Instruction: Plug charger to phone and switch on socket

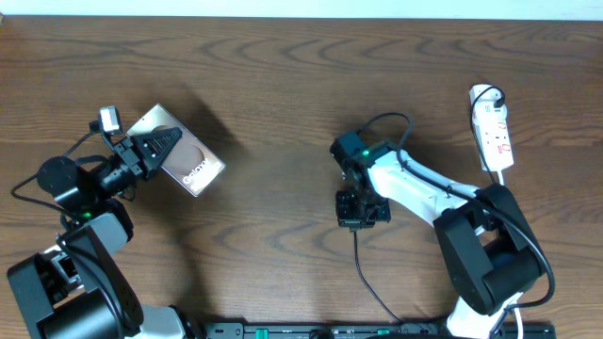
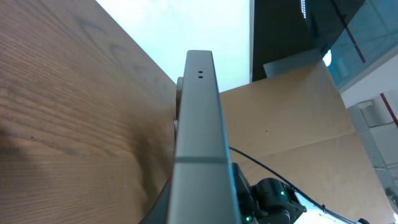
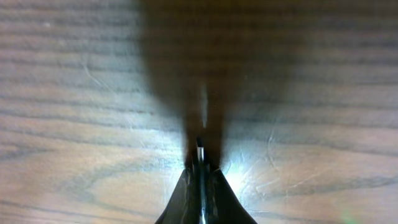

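left gripper (image 1: 170,143) clamped on phone (image 1: 195,169), right gripper (image 1: 363,215) pinching charger (image 1: 357,254) tip — well apart, not yet plugged; socket (image 1: 494,127) untouched

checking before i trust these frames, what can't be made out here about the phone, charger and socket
- Overhead: the socket is too small to tell if it is switched on.
- Overhead: the left claw covers one end of the phone.
- Right wrist: the charger tip in the right claw is blurred, shape unclear.
- Overhead: part of the charger's cable is hidden behind the right arm.
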